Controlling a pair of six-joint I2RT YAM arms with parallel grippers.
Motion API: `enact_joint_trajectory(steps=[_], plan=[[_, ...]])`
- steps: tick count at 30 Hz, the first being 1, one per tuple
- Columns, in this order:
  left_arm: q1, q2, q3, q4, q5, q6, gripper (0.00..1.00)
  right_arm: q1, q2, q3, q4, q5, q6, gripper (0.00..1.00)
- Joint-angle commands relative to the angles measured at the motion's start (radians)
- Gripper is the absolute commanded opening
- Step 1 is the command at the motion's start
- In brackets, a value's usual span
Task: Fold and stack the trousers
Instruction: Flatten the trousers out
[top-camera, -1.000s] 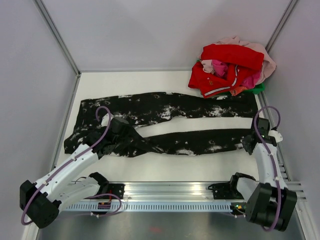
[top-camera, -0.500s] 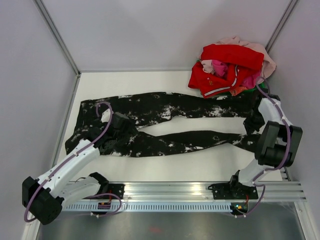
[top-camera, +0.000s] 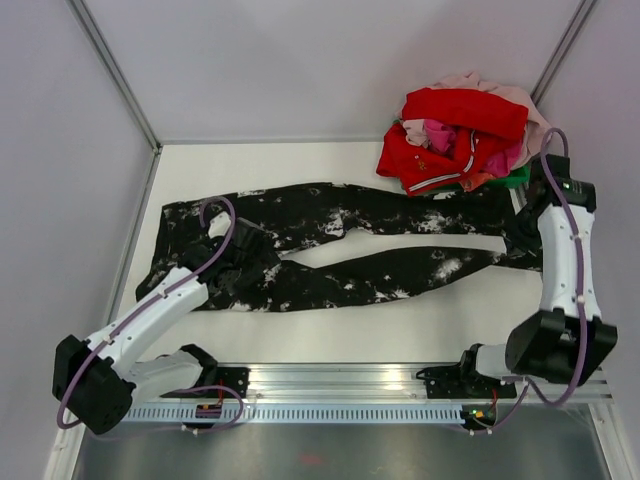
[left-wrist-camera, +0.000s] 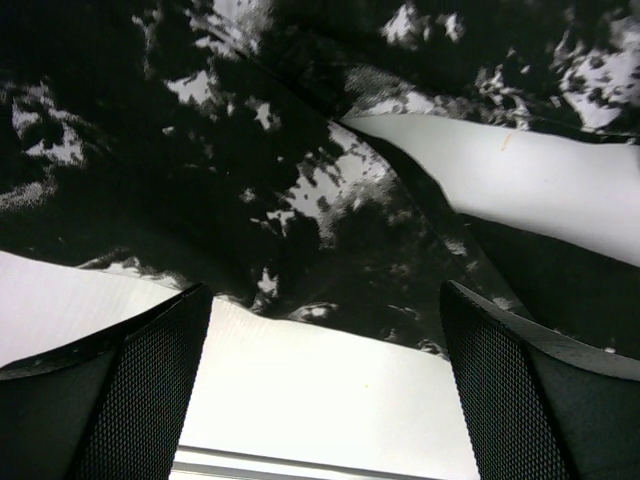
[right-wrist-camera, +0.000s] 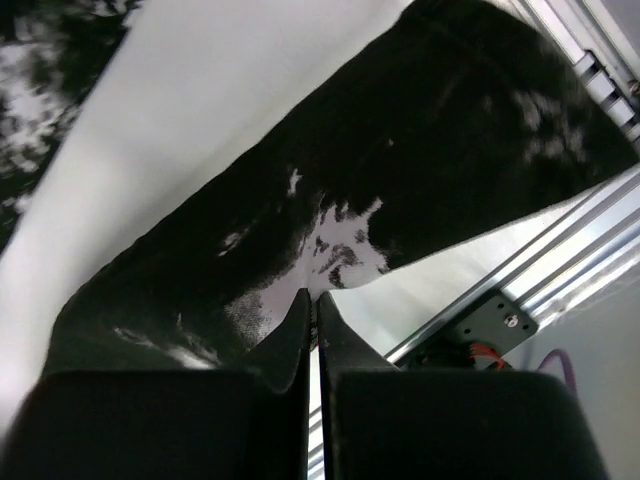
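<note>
Black, white-splattered trousers (top-camera: 400, 215) lie spread across the white table (top-camera: 330, 335), with the right gripper (top-camera: 522, 240) pinched tight on the near leg's front edge and the left gripper (top-camera: 250, 255) hovering wide apart over the hip.

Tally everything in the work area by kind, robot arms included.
trousers: 1
heap of mixed clothes: 1
robot arms: 2 (left arm, right arm)
Total: 4
</note>
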Motion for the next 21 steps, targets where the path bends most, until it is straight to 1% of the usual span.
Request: enact_joint_trajectory(steps=[1, 3, 5, 6, 7, 9, 10, 11, 12, 13, 14, 15, 16, 18, 19, 20, 21], plan=[[0.009, -0.011, 0.066, -0.008, -0.045, 0.038, 1.00, -0.003, -0.081, 0.038, -0.177, -0.089, 0.066, 0.00], [0.011, -0.013, 0.063, -0.004, -0.042, 0.034, 1.00, -0.003, -0.057, 0.076, -0.187, -0.097, 0.066, 0.00], [0.014, -0.007, 0.053, 0.010, -0.038, 0.035, 1.00, -0.003, 0.033, 0.108, -0.190, -0.062, 0.019, 0.00], [0.014, 0.006, 0.053, 0.017, -0.036, 0.035, 1.00, -0.003, 0.079, 0.130, -0.188, 0.003, -0.007, 0.00], [0.015, 0.013, 0.052, 0.022, -0.033, 0.034, 1.00, -0.003, 0.177, 0.130, -0.187, 0.039, -0.083, 0.00], [0.017, 0.036, 0.052, 0.053, -0.025, 0.038, 1.00, -0.003, 0.279, 0.130, -0.197, 0.154, -0.116, 0.00], [0.017, 0.042, 0.049, 0.086, 0.016, 0.079, 1.00, -0.003, 0.340, 0.133, -0.176, 0.127, -0.113, 0.00], [0.017, 0.050, 0.043, 0.132, 0.057, 0.107, 0.99, 0.001, 0.356, 0.139, -0.164, 0.099, -0.092, 0.00], [0.015, 0.058, 0.046, 0.195, 0.103, 0.121, 0.96, 0.003, 0.365, 0.154, -0.142, 0.054, -0.075, 0.00], [0.006, 0.081, 0.058, 0.223, 0.189, 0.110, 0.95, 0.004, 0.362, 0.162, -0.106, 0.038, -0.060, 0.00], [-0.006, 0.093, 0.063, 0.252, 0.215, 0.095, 0.94, 0.004, 0.362, 0.176, -0.093, 0.033, -0.028, 0.00], [-0.025, 0.105, 0.070, 0.270, 0.225, 0.071, 0.93, 0.004, 0.362, 0.197, -0.078, 0.038, -0.018, 0.00], [-0.072, 0.136, 0.081, 0.293, 0.206, 0.022, 0.93, 0.003, 0.364, 0.207, -0.058, 0.039, -0.010, 0.00], [-0.126, 0.167, 0.109, 0.336, 0.191, -0.006, 0.94, 0.001, 0.361, 0.219, -0.026, 0.023, 0.013, 0.00], [-0.181, 0.191, 0.110, 0.437, 0.205, -0.002, 0.94, 0.001, 0.361, 0.214, 0.014, -0.006, 0.013, 0.00], [-0.213, 0.202, 0.099, 0.517, 0.215, 0.018, 0.94, 0.001, 0.361, 0.205, 0.032, -0.073, 0.008, 0.00], [-0.244, 0.213, 0.092, 0.607, 0.226, 0.102, 0.94, 0.001, 0.367, 0.193, 0.045, -0.098, -0.001, 0.00]])
